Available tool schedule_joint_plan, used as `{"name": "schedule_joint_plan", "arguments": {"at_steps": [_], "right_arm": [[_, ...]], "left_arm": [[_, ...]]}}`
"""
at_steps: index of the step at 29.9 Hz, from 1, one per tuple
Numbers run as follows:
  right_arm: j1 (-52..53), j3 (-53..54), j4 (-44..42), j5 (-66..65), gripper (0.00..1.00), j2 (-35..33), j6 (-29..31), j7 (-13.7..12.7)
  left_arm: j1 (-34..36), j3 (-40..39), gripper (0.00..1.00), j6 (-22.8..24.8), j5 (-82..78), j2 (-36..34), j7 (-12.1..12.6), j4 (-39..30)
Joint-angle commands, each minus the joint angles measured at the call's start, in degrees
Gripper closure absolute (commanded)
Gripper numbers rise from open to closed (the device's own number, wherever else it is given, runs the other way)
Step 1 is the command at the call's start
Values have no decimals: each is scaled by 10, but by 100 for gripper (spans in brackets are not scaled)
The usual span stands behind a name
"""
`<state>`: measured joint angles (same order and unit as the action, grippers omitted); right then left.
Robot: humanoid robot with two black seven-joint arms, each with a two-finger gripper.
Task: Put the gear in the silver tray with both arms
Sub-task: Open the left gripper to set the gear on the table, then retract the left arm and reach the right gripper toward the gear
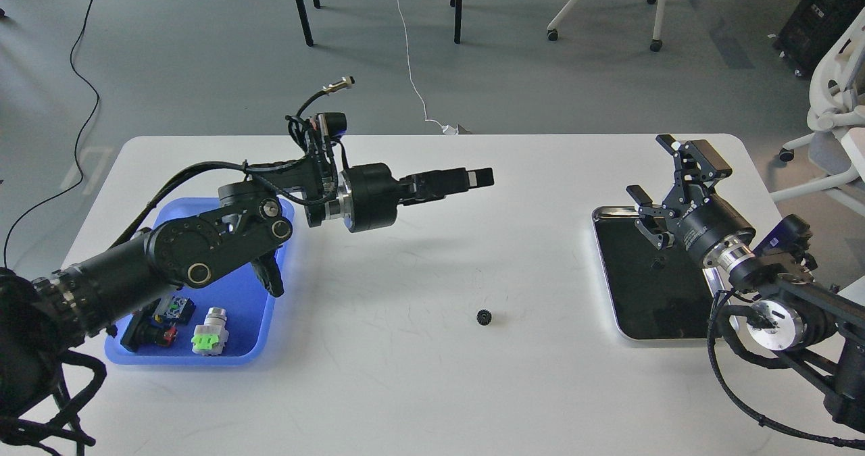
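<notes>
Head view of the white surface [419, 375]. The small black gear [484, 317] lies alone on the bare surface near the centre, well apart from both my grippers. My left gripper [476, 178] hangs above the surface, pointing right, its fingers pressed together and holding nothing. My right gripper [665, 180] is poised over the far edge of the silver tray [611, 307], fingers spread wide and empty. The silver tray sits at the right side. A blue plastic tray [250, 307] at the left, partly under my left arm, holds small parts including a green-and-grey component [211, 333].
</notes>
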<state>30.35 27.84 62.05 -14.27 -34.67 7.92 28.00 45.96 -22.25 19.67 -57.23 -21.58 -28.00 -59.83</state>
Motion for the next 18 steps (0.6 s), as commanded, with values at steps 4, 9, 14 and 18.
{"name": "schedule_joint_plan", "arguments": {"at_steps": [4,9,14,18], "right_arm": [[53,-82,9,-130,3,-9,1,0],[158,-210,15,-217,2,-15,2,0],[291,-349,25,-311,2,-6,2,0],[389,-454,49,-410,1,12,2,0]], "left_arm": [[-131,-137,2,-5,131,-44,0,-13],[-204,-239,2,-8,183,-42,0,-14],[-235,-309,2,0,195,-38,0,-13],[-245,-319,2,2,242,-42,0,-13]]}}
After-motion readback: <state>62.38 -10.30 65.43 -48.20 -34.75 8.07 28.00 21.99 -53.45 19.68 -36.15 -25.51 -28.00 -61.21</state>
